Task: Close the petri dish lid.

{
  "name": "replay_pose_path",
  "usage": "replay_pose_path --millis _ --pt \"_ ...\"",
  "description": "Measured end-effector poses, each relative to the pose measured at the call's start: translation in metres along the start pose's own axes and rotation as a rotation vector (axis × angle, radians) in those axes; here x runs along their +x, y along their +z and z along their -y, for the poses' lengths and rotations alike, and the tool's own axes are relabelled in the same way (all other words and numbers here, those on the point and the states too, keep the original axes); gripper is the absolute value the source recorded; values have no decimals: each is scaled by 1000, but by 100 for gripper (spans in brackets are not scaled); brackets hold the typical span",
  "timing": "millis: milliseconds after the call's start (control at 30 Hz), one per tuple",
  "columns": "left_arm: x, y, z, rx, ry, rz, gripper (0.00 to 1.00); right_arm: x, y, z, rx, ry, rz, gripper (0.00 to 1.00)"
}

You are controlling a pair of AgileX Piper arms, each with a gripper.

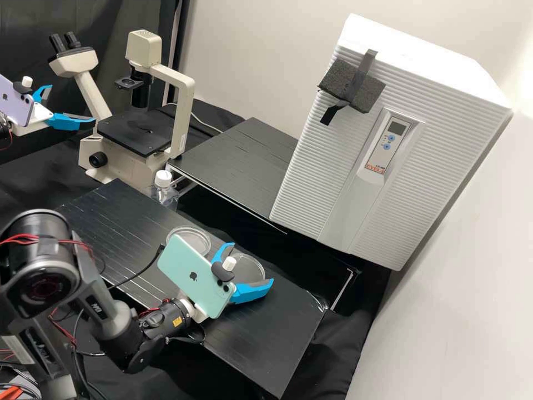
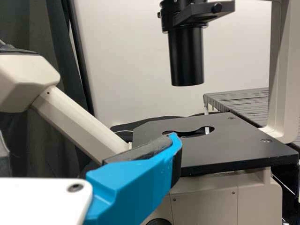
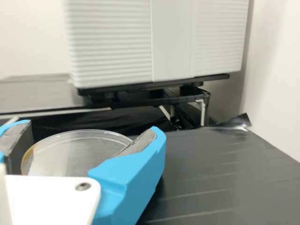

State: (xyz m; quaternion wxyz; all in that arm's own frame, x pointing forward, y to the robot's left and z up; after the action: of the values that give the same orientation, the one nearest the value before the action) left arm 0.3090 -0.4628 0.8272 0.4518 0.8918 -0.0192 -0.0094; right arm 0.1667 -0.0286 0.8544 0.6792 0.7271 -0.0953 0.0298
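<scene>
Right gripper [image 1: 250,263] is low over the black bench board [image 1: 127,216], jaws standing wide, one to either side of a clear round petri dish piece [image 3: 79,152]. Can't tell whether the pads [image 3: 139,143] touch its rim or grip it, or whether the piece is lid, base or both together. Piece is at the board's far side, flat face looking up, roughly level; slight tilt can't be ruled out. It's round, so the long axis is equal every way across. Can't tell if it rests on the board or sits just above it.

Second clear round dish [image 1: 197,236] is on the board near the first, apart from it, flat face up, partly behind the mint phone [image 1: 191,275] on the right arm. Can't tell if it's covered.

Left gripper [image 1: 72,103] is up in front of the microscope [image 1: 183,111], well apart from both dishes, jaws spread with a bare gap. In the left wrist view one finger [image 2: 136,180] is in front of the microscope stage [image 2: 225,145].

Rest: capped clear bottle [image 1: 163,191] behind the board, white ribbed cabinet [image 1: 311,161] with a dark foam block [image 1: 350,86] on its front, beyond the board.
</scene>
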Motion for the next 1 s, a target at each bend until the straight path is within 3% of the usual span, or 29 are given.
replay_pose_path --millis 233,400,633,1000 --pt "0 0 0 0 0 0 100 -9 -24 -2 8 21 -124 0" --pt "0 0 0 0 0 0 100 -13 -45 9 -2 -27 -243 0" --pt "0 0 0 0 0 0 100 -13 -68 39 -101 -117 -352 0" --pt "0 0 0 0 0 0 100 -14 -75 59 -179 -178 -373 0"
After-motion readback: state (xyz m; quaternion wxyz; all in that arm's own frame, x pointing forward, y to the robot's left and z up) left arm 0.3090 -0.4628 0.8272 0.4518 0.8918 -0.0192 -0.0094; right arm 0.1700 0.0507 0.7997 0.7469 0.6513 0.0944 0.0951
